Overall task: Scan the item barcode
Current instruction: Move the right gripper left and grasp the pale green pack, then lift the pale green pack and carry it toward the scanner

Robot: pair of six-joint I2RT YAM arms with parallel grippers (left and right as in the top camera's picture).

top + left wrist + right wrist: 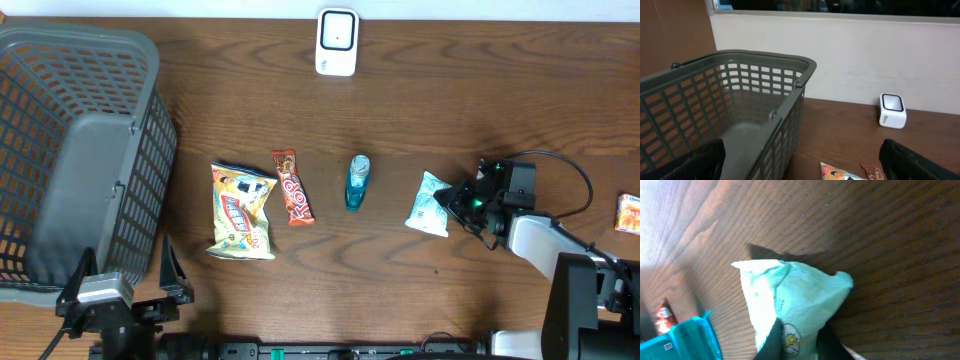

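Note:
A pale green packet (429, 204) lies on the wooden table right of centre. My right gripper (457, 199) is at the packet's right end. In the right wrist view its two dark fingers (772, 341) pinch the packet (792, 292) between them, so my right gripper (797, 344) is shut on it. The white barcode scanner (337, 42) stands at the table's far edge, also seen from the left wrist as a small white scanner (892, 111). My left gripper (807, 170) stays wide open at the near left beside the basket, holding nothing.
A grey plastic basket (80, 150) fills the left side. A yellow snack bag (243, 211), a brown-orange candy bar (292, 187) and a small blue bottle (357, 182) lie in a row mid-table. An orange packet (629, 213) sits at the right edge.

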